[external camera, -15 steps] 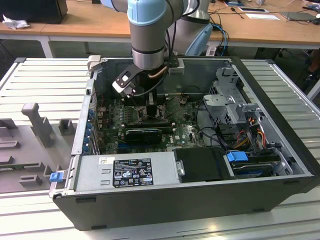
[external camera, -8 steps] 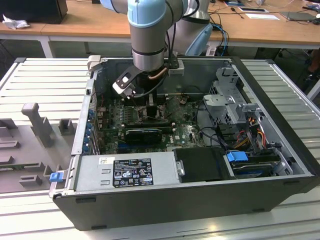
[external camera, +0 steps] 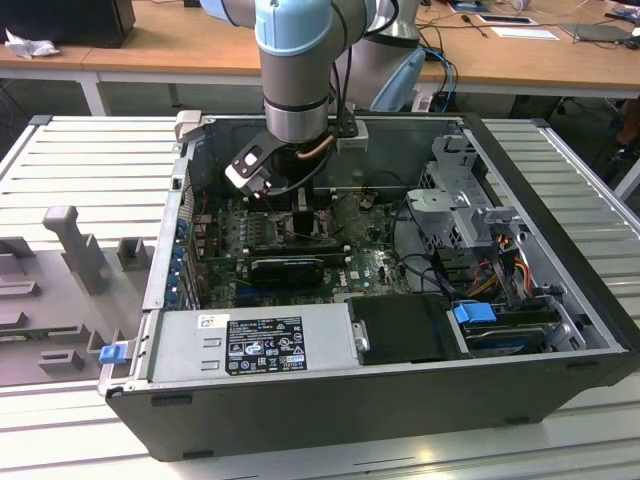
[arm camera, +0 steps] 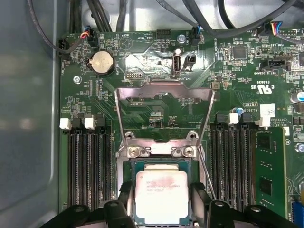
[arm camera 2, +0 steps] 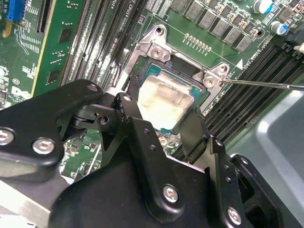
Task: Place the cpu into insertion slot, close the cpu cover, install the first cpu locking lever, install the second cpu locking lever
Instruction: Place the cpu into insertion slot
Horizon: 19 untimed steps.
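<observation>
Cpu [arm camera: 162,197] flat in slot [arm camera: 161,151], straddled at two opposite edges by open fingers [arm camera: 126,202], centred between them; cover [arm camera: 164,91] stands open; exterior view: site 9 o'clock of case [external camera: 400,395] middle.

A ribbed grey metal table [external camera: 80,150] fills the foreground (grey moulded fixtures [external camera: 70,235] stand at the exterior view's left). Behind it, a wooden desk [external camera: 180,45] holds papers [external camera: 525,32].

— What sits around the power supply [external camera: 255,345]?
— A blue clip [external camera: 112,352] just off its end on the exterior view's left, and a long black card [external camera: 288,268] just beyond it.
— And the drive cage [external camera: 465,195]?
— Farther back, toward the exterior view's right.
</observation>
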### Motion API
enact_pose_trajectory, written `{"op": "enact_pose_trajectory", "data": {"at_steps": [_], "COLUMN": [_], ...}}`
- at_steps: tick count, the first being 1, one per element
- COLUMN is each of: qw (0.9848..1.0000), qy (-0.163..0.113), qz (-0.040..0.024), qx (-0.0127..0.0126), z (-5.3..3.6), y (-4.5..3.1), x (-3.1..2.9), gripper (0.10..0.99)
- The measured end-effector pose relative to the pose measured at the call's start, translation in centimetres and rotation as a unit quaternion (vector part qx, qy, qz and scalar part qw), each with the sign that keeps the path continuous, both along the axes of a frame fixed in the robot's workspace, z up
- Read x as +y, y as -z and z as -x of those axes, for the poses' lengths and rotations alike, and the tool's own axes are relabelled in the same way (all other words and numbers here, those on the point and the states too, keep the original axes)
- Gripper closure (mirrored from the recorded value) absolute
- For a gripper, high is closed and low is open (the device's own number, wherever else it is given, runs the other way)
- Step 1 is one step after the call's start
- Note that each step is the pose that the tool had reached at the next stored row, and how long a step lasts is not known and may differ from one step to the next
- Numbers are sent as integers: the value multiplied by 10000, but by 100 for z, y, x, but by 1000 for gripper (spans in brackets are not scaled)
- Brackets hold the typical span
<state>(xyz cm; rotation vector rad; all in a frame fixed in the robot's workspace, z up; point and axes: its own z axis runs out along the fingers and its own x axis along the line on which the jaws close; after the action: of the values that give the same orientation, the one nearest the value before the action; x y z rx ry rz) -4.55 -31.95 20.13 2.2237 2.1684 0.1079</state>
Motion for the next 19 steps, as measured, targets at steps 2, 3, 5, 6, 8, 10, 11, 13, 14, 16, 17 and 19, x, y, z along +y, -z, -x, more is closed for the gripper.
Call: {"op": "enact_pose_trajectory", "data": {"at_steps": [2, 3, 5, 6, 8, 10, 11, 13, 14, 16, 17, 19], "qw": [10000, 10000, 10000, 10000, 10000, 10000, 10000, 10000, 10000, 10000, 10000, 10000], "qy": [0, 0, 0, 0, 1, 0, 0, 0, 1, 0, 0, 0], "qz": [0, 0, 0, 1, 2, 5, 6, 6, 6, 5, 6, 6], "qx": [0, 0, 0, 1, 5, 7, 8, 9, 9, 8, 9, 9], "z": [0, 0, 0, 0, 0, -1, -1, 0, -1, -1, -1, -1], "y": [-17, -33, -59, -70, -84, -90, -94, -101, -104, -109, -112, -120], "x": [0, 0, 0, 0, 0, 0, 0, 0, 0, 0, 0, 0], "gripper": [482, 482, 498, 565, 631, 690, 749, 871, 871, 929, 980, 980]}}
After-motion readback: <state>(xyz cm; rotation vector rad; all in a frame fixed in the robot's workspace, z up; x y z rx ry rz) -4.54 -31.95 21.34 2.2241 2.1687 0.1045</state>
